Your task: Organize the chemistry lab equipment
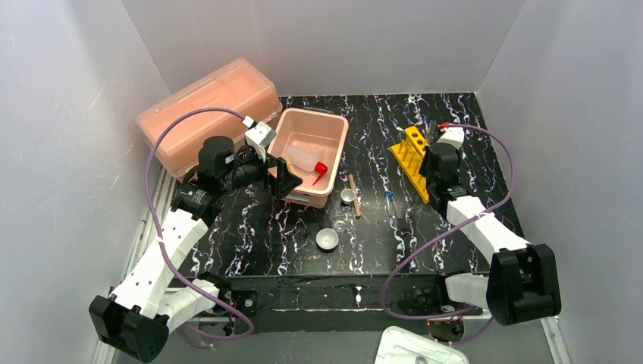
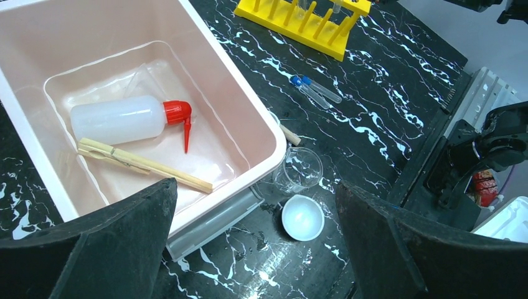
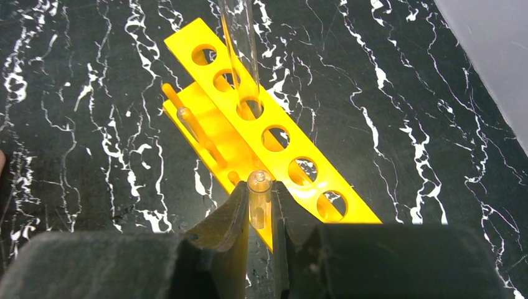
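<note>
The white squeeze bottle [image 2: 124,119] with red spout lies in the pink tub beside a wooden peg [image 2: 143,165] and a faint clear funnel [image 2: 140,78]. My left gripper [image 2: 255,193] is open and empty above the tub's near corner [image 1: 284,178]. On the mat near it are a white dish [image 2: 302,217], a tiny clear beaker [image 2: 303,169], a wooden stick [image 1: 354,196] and two blue-capped thin tubes [image 2: 314,91]. My right gripper [image 3: 259,202] is shut on a clear tube [image 3: 259,187] just over the yellow holed rack [image 3: 274,137]. Another tube [image 3: 240,50] stands in a rack hole.
The pink rectangular tub [image 1: 337,140] sits at the back middle, and the large pink lidded box [image 1: 208,114] is behind my left arm. A clear oblong piece [image 2: 212,221] lies against the tub's near wall. A white lid [image 1: 421,350] lies off the mat at the front.
</note>
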Robot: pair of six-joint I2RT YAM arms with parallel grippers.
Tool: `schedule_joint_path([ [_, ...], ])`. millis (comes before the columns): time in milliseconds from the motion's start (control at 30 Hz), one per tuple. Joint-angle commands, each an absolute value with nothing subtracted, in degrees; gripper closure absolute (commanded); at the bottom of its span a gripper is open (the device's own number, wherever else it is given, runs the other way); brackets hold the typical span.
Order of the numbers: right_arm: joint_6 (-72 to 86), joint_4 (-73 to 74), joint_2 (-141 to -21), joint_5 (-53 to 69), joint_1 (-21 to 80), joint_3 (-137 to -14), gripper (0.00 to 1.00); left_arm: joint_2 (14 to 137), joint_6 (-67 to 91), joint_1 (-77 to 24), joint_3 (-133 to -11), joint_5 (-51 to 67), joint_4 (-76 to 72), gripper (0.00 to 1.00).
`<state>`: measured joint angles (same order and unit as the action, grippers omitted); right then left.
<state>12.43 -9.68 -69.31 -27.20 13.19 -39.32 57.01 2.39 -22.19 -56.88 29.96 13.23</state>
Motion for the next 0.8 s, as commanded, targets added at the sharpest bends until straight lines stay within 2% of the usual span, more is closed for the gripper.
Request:
schedule_joint_path([
  [0,11.61,-13.18,-69.54,-29.8,13.0,-38.47,0.92,56.69,2.51,-21.8,-56.45,31.93,12.18,0.02],
  [767,11.8,-13.11,-67.61,-27.65,13.0,-39.07,0.92,56.89,2.82,-21.68,-55.89,32.51,10.74,0.02],
])
